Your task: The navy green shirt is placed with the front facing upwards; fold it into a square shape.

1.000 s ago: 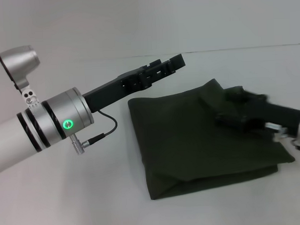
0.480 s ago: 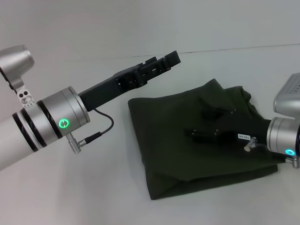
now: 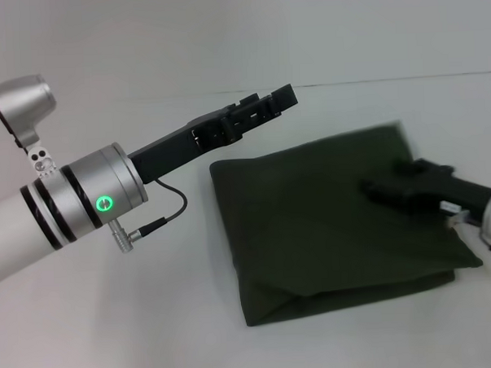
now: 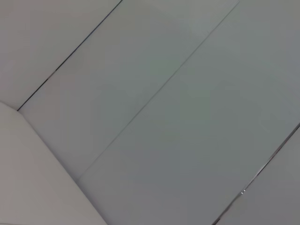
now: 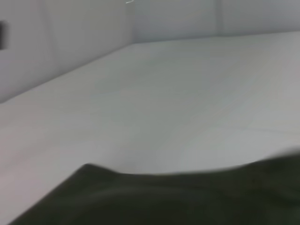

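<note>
Head view: the right claw (image 3: 384, 186) lies low over the folded navy green shirt (image 3: 313, 230) — blurry, so I cannot tell its grip. The left claw (image 3: 278, 99) hangs above the surface (image 3: 153, 318) — empty, but whether open or closed is unclear too.

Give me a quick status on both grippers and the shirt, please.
Left gripper raised, behind the shirt. Right gripper low over folded navy green shirt. Nothing in the way.
</note>
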Robot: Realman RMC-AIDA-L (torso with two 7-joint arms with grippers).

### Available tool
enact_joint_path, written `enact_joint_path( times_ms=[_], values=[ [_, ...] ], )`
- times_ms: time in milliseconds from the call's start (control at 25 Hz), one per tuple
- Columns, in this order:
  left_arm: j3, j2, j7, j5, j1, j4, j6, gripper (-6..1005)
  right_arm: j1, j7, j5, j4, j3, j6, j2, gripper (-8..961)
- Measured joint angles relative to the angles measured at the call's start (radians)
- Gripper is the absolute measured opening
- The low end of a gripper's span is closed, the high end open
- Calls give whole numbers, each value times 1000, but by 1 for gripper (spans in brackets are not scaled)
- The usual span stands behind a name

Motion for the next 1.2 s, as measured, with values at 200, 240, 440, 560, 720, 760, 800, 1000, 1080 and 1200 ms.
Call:
enact_joint_path(
  times_ms=[200, 240, 440, 560, 720, 760, 800, 1000, 1080, 1200],
  values=[
    [0, -1, 0, 0, 6, 1, 3, 952, -18, -20, 8, 0, 85, 19, 1, 879],
    [0, -1, 1, 0, 7, 1, 3, 952, -18, -20, 8, 2, 90, 20, 1, 879],
    [0, -1, 5, 0, 7, 0, 4, 952, -27, -34, 7, -5, 86, -132, 4, 880],
    [0, 0, 6, 0, 7, 1, 4, 951, -45, -85, 9, -1, 89, -220, 5, 880],
    [-1, 0, 18, 2, 9, -1, 4, 951, -94, -134, 66, 4, 148, -223, 5, 881],
    [-2, 0, 21, 4, 10, -1, 4, 951, -105, -135, 74, 1, 159, -221, 3, 881],
    [-3, 0, 22, 6, 10, -1, 3, 951, -118, -135, 80, -4, 175, -221, 0, 881],
    [-10, 2, 22, 9, 18, -2, 1, 952, -151, -153, 80, -12, 220, -294, -1, 882],
    [-12, 2, 22, 14, 19, -2, -1, 952, -152, -176, 68, -7, 203, -337, 0, 882],
    [-15, 2, 22, 71, 19, 3, -4, 952, -159, -286, 35, 14, 175, -430, 1, 883]
  ],
)
